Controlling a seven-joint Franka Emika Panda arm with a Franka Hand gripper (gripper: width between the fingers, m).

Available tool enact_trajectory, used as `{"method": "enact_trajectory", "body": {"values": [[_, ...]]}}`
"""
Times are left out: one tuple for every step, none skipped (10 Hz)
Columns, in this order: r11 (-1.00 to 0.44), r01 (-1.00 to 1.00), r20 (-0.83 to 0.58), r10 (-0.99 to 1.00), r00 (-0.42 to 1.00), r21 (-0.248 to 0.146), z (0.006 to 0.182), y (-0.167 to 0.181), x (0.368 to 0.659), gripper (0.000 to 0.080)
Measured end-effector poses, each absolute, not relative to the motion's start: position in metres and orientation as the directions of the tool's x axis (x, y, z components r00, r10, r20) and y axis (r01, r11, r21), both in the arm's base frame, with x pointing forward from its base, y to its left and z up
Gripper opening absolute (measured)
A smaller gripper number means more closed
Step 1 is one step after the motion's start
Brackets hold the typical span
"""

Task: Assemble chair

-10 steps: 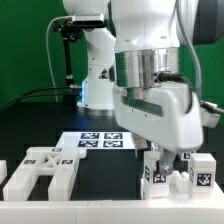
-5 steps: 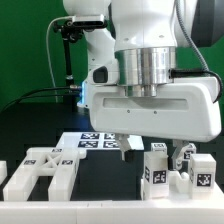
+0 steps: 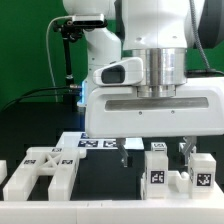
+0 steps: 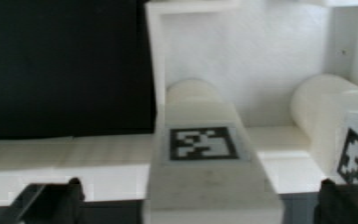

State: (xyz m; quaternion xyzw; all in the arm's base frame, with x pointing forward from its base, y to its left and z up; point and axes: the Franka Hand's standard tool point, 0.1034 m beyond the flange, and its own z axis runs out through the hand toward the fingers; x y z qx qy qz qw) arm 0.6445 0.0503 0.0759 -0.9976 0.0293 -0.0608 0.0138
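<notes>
My gripper hangs low over the exterior view's right, jaws open wide. Its fingers stand on either side of an upright white chair post with a square tag, without touching it. A second tagged post stands just to the right. A slotted flat chair panel lies at the left. In the wrist view the gripper straddles the tagged post, with the dark fingertips at the sides. Another rounded post is beside it.
The marker board lies on the black table behind the parts. The robot base and a black stand are at the back, before a green backdrop. A white table edge runs along the front.
The gripper has turned from an angled pose to square-on, so its open fingers now straddle the left post.
</notes>
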Motion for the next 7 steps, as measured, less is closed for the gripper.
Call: {"method": "enact_trajectory", "body": {"values": [[-0.996, -0.079, 0.12, -0.082, 0.989, -0.034, 0.0757, 0.0509, 0.6443, 0.0552], [-0.996, -0.08, 0.119, -0.084, 0.989, -0.034, 0.0757, 0.0506, 0.6443, 0.0418], [-0.988, -0.149, 0.116, -0.153, 0.981, -0.044, 0.0756, 0.051, 0.6442, 0.0418], [-0.977, -0.205, 0.114, -0.21, 0.971, -0.051, 0.0755, 0.051, 0.6442, 0.0285], [-0.957, -0.285, 0.109, -0.29, 0.951, -0.061, 0.0754, 0.051, 0.6441, 0.0286], [-0.943, -0.326, 0.106, -0.331, 0.938, -0.066, 0.0753, 0.0511, 0.6441, 0.0286], [-0.896, -0.436, 0.099, -0.443, 0.891, -0.081, 0.0752, 0.0511, 0.6445, 0.0286]]}}
